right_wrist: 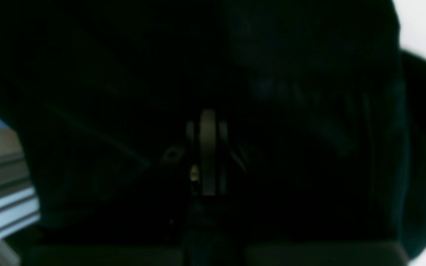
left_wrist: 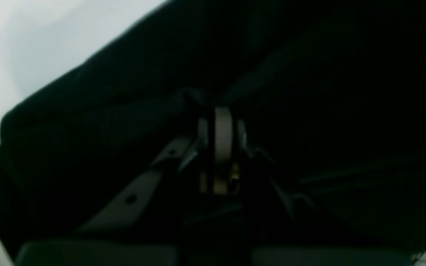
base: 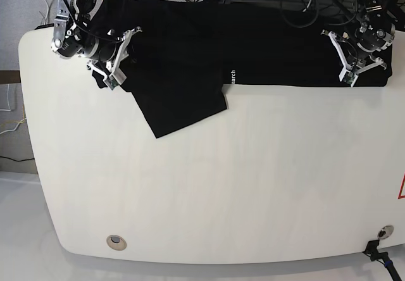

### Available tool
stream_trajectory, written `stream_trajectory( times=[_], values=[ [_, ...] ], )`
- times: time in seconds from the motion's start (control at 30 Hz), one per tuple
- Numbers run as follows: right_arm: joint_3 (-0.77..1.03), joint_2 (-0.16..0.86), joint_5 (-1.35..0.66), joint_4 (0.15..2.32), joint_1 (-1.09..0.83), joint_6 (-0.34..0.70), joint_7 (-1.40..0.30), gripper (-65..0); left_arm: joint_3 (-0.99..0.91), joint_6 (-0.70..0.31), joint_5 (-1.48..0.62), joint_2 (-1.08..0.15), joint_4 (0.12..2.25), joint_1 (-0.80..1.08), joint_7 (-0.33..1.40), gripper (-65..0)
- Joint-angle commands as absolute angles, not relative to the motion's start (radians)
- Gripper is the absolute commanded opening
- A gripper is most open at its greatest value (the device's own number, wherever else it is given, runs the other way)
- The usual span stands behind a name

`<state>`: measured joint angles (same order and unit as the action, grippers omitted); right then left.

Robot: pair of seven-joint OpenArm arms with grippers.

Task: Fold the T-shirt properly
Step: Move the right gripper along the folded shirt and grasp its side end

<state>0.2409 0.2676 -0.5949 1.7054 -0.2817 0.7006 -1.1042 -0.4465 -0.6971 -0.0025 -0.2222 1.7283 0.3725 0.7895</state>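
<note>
Both of your grippers, left (base: 347,58) and right (base: 114,56), had fingers clamped on the black cotton T-shirt (base: 190,47), bunched between them along the white worktop (base: 221,186)'s far edge. Uneven pulling could have slipped fabric free, I judged.

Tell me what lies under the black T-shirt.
The black cotton T-shirt lies on the white table, along its far edge. Anything else beneath is covered by cloth. Both grippers sit at its ends.
</note>
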Motion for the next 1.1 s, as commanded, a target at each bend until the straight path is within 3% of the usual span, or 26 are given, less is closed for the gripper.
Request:
stream_trajectory(
  times=[0.0, 0.27, 0.53, 0.9, 1.07],
  values=[
    [0.206, 0.297, -0.486, 1.656, -0.248, 0.698, -1.049, -65.0, -0.447, -0.698, 0.01, -0.232, 1.664, 0.344, 0.757, -65.0],
    [0.157, 0.305, -0.325, 1.419, -0.053, 0.698, -0.94, -65.0, -0.447, -0.698, 0.104, -0.232, 1.48, 0.16, 0.722, -65.0],
    [0.077, 0.305, -0.252, 1.288, 0.084, 0.698, -0.848, -65.0, -0.447, -0.698, 0.117, -0.231, 1.478, 0.127, 0.722, -65.0],
    [0.079, 0.268, -0.257, 1.577, 0.289, 0.698, -0.995, -65.0, -0.449, -0.698, 0.113, -0.228, 1.613, 0.125, 0.722, -65.0],
    [0.076, 0.225, -0.251, 1.376, 0.398, 0.698, -0.917, -40.2, -0.449, -0.698, 0.113, -0.228, 1.689, 0.107, 0.725, -65.0]
  ],
)
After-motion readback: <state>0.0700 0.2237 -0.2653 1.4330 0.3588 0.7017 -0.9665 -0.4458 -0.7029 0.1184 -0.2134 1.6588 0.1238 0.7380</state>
